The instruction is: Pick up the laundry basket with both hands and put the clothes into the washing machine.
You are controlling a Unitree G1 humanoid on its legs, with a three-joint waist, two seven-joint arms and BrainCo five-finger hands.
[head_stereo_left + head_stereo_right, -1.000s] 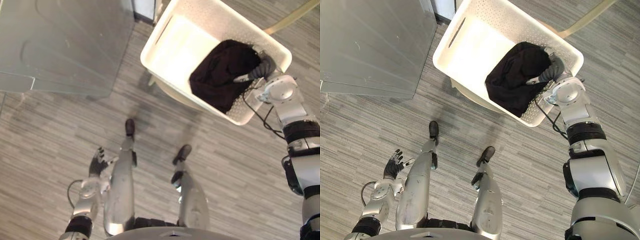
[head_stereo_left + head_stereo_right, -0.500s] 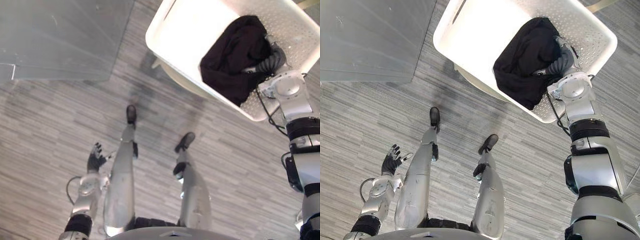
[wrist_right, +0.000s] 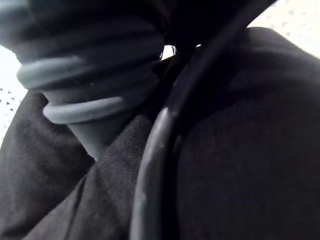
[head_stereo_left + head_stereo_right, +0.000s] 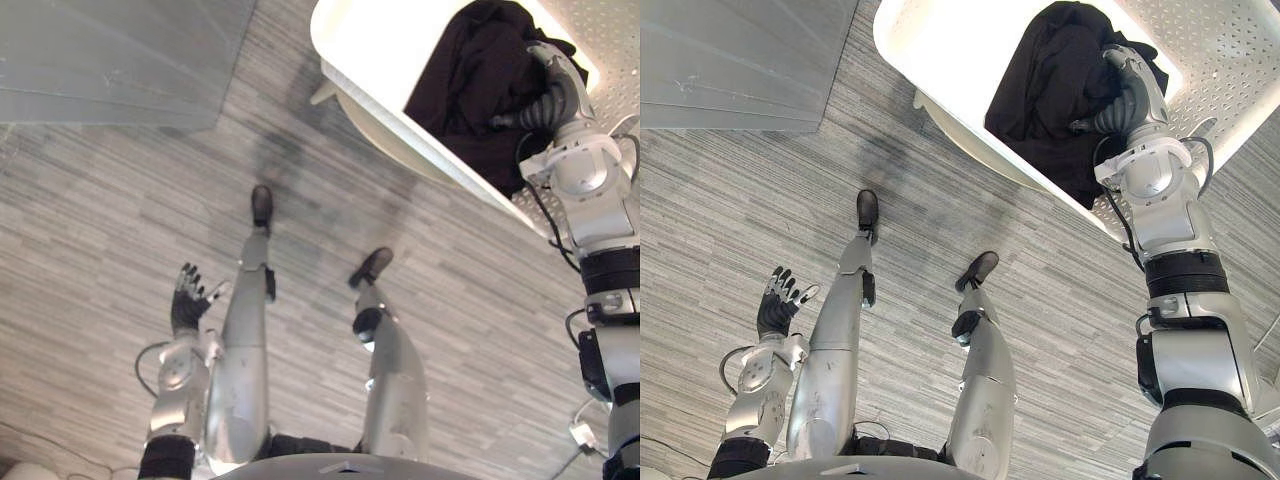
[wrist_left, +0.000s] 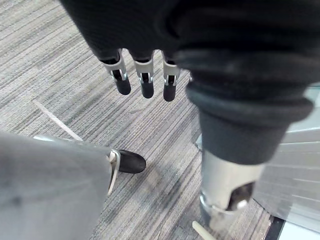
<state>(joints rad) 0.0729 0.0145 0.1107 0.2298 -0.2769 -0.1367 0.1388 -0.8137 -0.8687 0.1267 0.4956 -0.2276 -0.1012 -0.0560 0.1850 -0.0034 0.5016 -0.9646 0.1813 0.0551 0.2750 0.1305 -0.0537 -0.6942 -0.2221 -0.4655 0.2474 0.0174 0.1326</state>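
The right hand point(image 4: 1127, 97) sits deep in the black clothes point(image 4: 1045, 75) heaped in the white laundry basket point(image 4: 940, 50); whether it has a real hold I cannot tell. It should gather the whole bundle before lifting, while the left hand point(image 4: 780, 302), spread and empty well apart from the basket, comes up to steady the rim.

right robot hand point(image 4: 1130, 95) swung farther into laundry basket point(image 4: 940, 50), black clothes point(image 4: 1050, 80) bunched taller
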